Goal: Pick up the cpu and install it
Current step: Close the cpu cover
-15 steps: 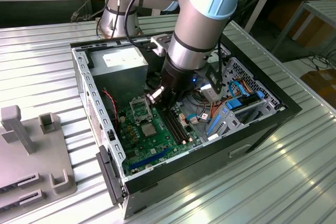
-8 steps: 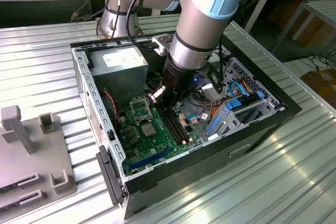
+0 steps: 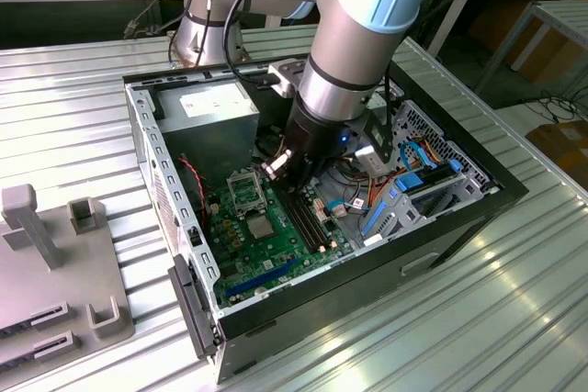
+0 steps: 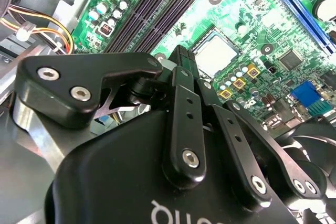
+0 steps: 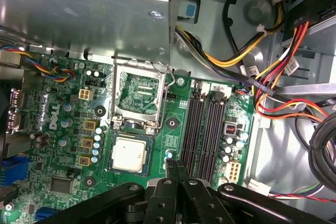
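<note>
in the first wrist view the cpu (image 5: 128, 153) lies in its socket under the open frame (image 5: 137, 96); the end effector (image 5: 176, 169), pressed together and empty, hangs over the motherboard (image 5: 173, 129).

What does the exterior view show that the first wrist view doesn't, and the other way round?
Exterior view: the big robot arm, the ribbed metal table and a grey rack beside the computer case.

First wrist view: a close look at the hand, its black fingers pressed together, and little yellow squares beside the cpu.

Both: the green board, the cpu lying in its socket, the silver frame swung open next to it, and the long black slots.
</note>
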`<state>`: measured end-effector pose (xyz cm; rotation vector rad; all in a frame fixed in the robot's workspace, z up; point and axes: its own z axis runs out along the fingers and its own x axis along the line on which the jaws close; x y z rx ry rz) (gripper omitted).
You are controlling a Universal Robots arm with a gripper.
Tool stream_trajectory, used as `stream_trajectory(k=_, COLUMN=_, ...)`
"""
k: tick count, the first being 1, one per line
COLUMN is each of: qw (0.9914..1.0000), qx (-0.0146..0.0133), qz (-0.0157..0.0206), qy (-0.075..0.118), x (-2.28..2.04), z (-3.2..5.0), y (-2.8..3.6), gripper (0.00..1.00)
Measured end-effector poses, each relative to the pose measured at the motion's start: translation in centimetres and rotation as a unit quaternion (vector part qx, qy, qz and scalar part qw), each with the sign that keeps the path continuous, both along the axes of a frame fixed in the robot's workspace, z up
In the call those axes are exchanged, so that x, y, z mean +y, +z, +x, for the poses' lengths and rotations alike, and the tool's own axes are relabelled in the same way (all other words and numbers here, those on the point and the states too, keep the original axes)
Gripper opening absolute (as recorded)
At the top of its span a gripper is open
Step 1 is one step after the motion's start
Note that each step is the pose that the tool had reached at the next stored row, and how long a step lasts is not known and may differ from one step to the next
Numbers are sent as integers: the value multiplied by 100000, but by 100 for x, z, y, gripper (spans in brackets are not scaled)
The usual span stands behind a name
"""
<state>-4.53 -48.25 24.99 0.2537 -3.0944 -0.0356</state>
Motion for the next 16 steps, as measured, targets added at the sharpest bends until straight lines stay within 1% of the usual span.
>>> stream_trajectory(k=4, qw=100000, qx=1, qz=0, qy=4, x=0, z=21, y=0, gripper=11)
stream_trajectory(k=16, qw=100000, qx=-2, qz=0, qy=5, x=0, z=27, y=0, gripper=11)
